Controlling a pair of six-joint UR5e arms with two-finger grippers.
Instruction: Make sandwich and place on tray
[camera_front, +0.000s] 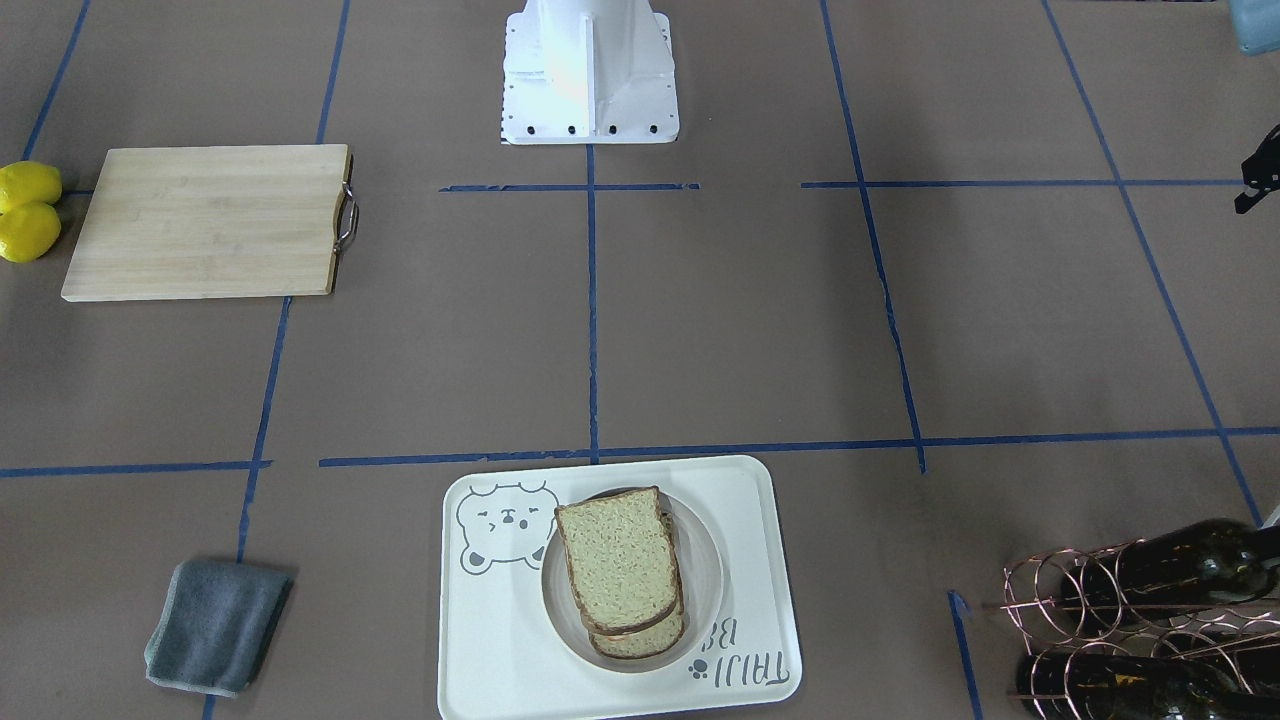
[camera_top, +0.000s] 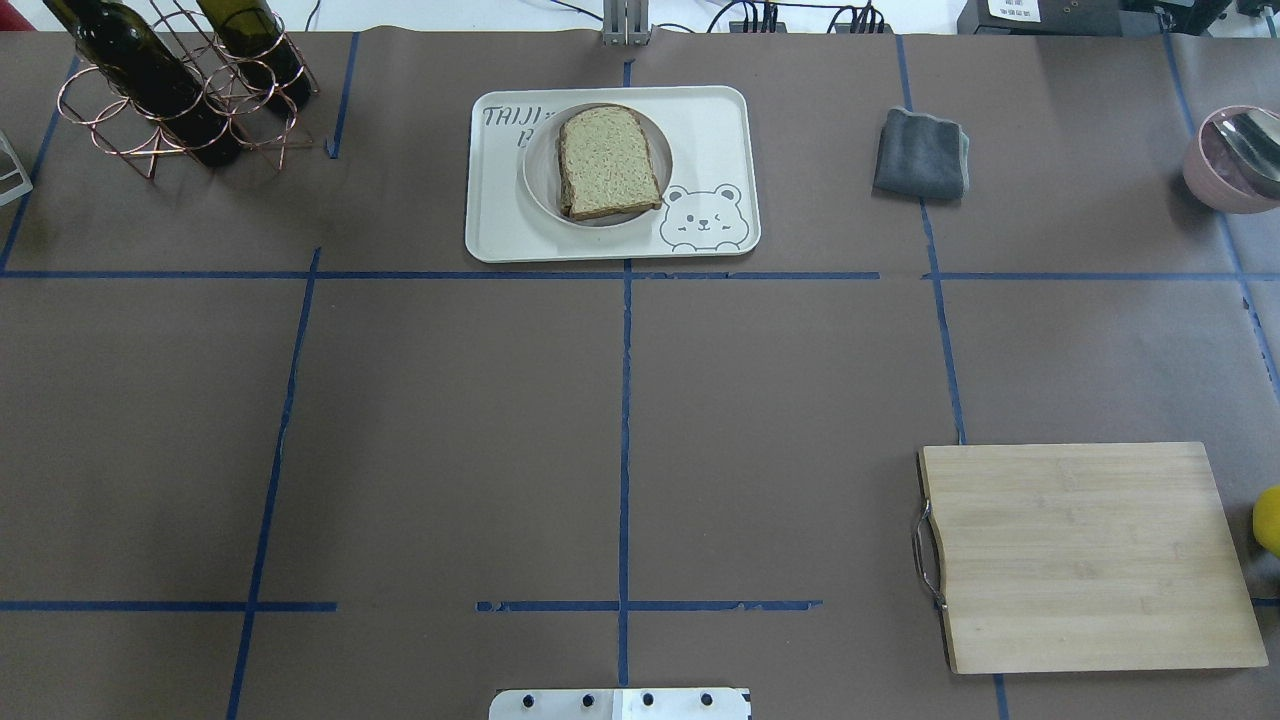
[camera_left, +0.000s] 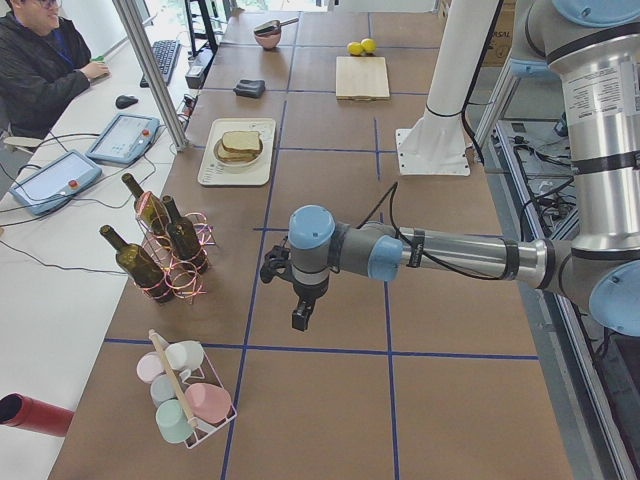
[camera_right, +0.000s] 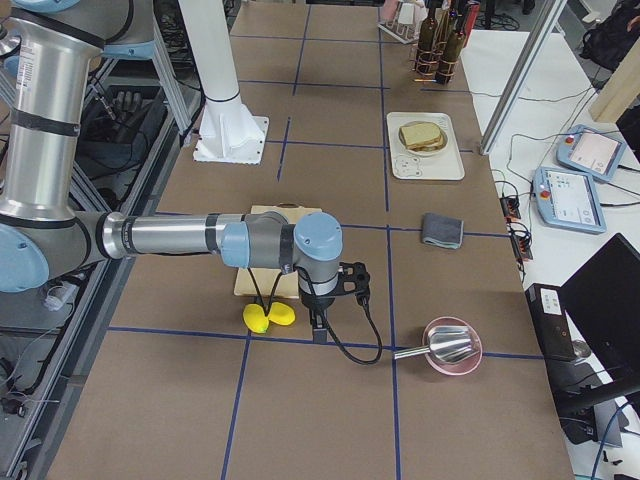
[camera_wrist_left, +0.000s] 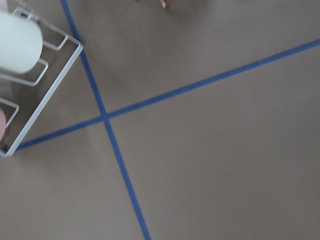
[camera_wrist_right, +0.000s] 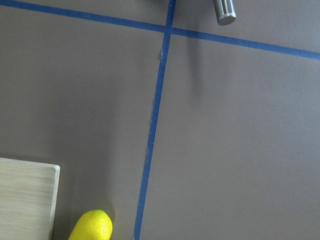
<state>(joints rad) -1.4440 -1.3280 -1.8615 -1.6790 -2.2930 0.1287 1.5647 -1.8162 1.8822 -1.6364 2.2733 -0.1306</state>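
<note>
Tan speckled bread with a dark crust is all you have to work with here, so treat it gently. The sandwich (camera_front: 620, 570) lies low in the middle of the front-facing view, two slices stacked slightly askew on a round white plate (camera_front: 705, 580). The plate sits on the cream tray (camera_front: 500, 640) with the bear drawing, so the job looks done or very nearly so. Expect the sandwich to be light, soft and easily crushed, and the top slice could slide off the lower one; whatever lies between them is hidden. If you must shift it, I would take the plate's rim or the tray's edge rather than pinch the bread. Failing that, close lightly across both crusts at once. The table is covered in flat brown paper (camera_front: 740, 320) marked with blue tape, and a smooth tray may skid on it. The grey cloth (camera_front: 215, 625) at lower left and the bottle rack (camera_front: 1130, 620) at lower right are well apart from the tray. The cutting board (camera_front: 205, 220) and lemons (camera_front: 28, 210) sit far off at upper left. The left gripper (camera_left: 300, 318) and right gripper (camera_right: 319, 330) hang over the paper well away from the tray. Only the side views show them, but their fingers are wide apart.
</note>
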